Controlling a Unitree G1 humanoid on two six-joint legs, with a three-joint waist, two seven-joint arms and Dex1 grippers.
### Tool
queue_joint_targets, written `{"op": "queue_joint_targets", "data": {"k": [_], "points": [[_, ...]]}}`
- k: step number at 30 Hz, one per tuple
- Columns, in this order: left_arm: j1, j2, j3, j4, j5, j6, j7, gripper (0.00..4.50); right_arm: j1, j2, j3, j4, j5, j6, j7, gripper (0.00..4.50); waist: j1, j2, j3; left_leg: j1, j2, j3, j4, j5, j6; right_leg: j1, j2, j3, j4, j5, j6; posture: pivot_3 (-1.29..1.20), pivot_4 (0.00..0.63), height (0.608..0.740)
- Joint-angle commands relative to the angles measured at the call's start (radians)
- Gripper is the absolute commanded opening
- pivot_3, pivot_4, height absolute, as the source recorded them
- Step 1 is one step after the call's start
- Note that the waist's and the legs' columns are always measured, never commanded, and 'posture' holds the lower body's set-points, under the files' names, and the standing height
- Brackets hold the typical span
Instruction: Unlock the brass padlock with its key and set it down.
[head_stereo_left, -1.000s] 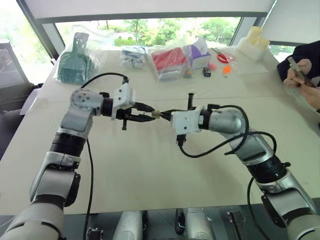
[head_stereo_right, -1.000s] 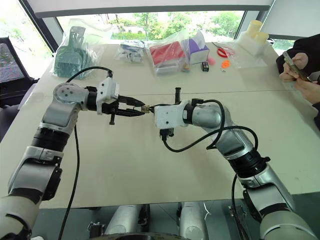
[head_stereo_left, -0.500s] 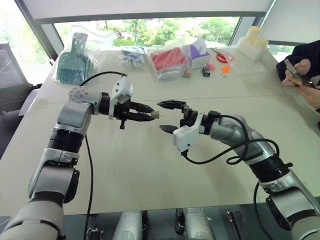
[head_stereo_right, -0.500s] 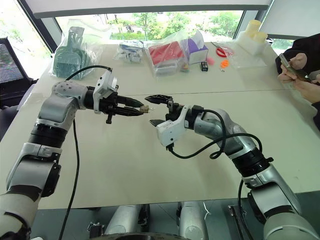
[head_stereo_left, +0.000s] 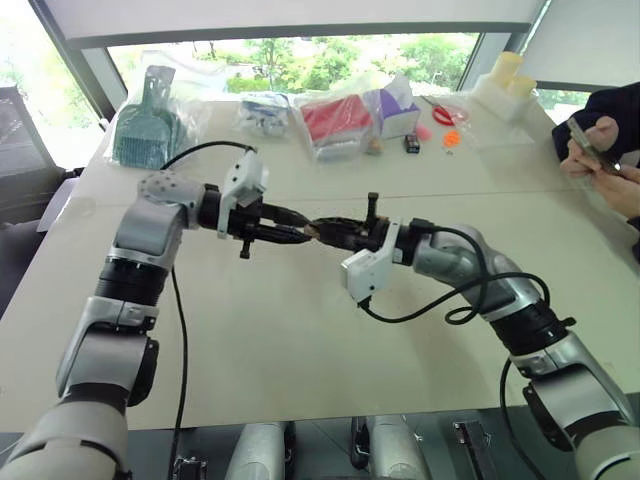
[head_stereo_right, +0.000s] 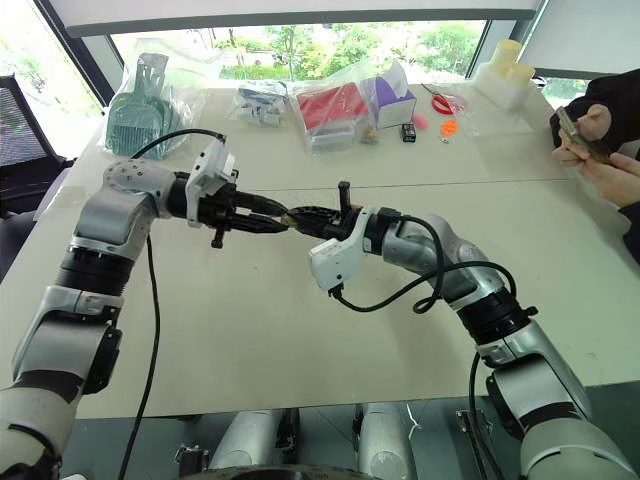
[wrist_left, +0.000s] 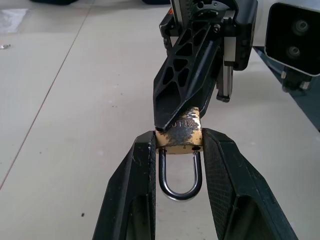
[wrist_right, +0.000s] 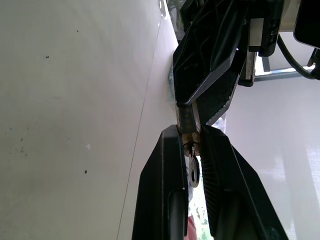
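- The left gripper (wrist_left: 177, 150) is pinching the brass padlock (wrist_left: 179, 134) by its sides, and the silvery shackle (wrist_left: 180, 175) is lying between the two fingers, pointing back toward the wrist.
- The right gripper (wrist_right: 189, 137) is closing on the padlock's brass body, with the key (wrist_right: 193, 170), a thin silvery piece, sitting loose between its fingers, with the tip meeting the padlock's body.
- In the left eye view the two grippers are meeting tip to tip just above the centre of the frame, held over the pale table (head_stereo_left: 300, 340), with the padlock (head_stereo_left: 314, 232) showing as a small gold speck at the join.
- Along the top of the frame, a green dustpan in a bag (head_stereo_left: 148, 122), a red package (head_stereo_left: 337, 118) and a purple box (head_stereo_left: 397, 108) are lying on the far side of the table.
- At the right edge, a person's hands (head_stereo_left: 598, 150) are holding a phone.
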Motion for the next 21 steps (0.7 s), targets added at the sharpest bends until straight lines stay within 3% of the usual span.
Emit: {"op": "queue_joint_targets", "data": {"k": [1,8,10,16,19,21], "points": [[-0.009,0.002,0.013,-0.045,-0.02,-0.006,0.0,0.75,-0.03,0.014,-0.019,-0.014,0.011,-0.013,-0.013,0.06,0.0,0.0,0.0,0.0,0.0,0.0,0.0,0.0,0.0,0.0,0.0,0.0,0.0,0.0,0.0,0.0,0.15,0.74],[-0.002,0.0,0.004,-0.043,-0.007,-0.014,0.009,0.75,-0.027,0.018,-0.022,-0.02,0.01,-0.009,-0.012,0.06,0.0,0.0,0.0,0.0,0.0,0.0,0.0,0.0,0.0,0.0,0.0,0.0,0.0,0.0,0.0,0.0,0.15,0.74],[-0.001,0.003,0.003,-0.042,-0.004,-0.003,0.016,1.83,-0.025,0.017,-0.023,-0.023,0.009,-0.009,-0.012,0.0,0.0,0.0,0.0,0.0,0.0,0.0,0.0,0.0,0.0,0.0,0.0,0.0,0.0,0.0,0.0,0.0,0.15,0.74],[-0.016,0.017,0.047,-0.051,-0.034,0.021,0.046,4.44,-0.018,0.016,-0.028,-0.02,0.008,-0.006,-0.009,0.0,0.0,0.0,0.0,0.0,0.0,0.0,0.0,0.0,0.0,0.0,0.0,0.0,0.0,0.0,0.0,0.0,0.15,0.74],[-0.027,0.031,0.079,-0.061,-0.066,0.047,0.05,4.48,-0.015,0.016,-0.028,-0.018,0.007,-0.005,-0.01,0.0,-0.001,0.0,0.0,0.0,0.0,0.0,0.0,0.0,0.0,0.0,0.0,0.0,0.0,0.0,0.0,0.0,0.15,0.74],[-0.025,0.044,0.097,-0.07,-0.078,0.052,0.054,3.95,-0.015,0.016,-0.027,-0.015,0.007,-0.005,-0.011,0.0,-0.002,0.0,0.0,0.0,0.0,0.0,0.0,0.0,0.0,0.0,0.0,0.0,0.0,0.0,0.0,0.0,0.15,0.74]]}}
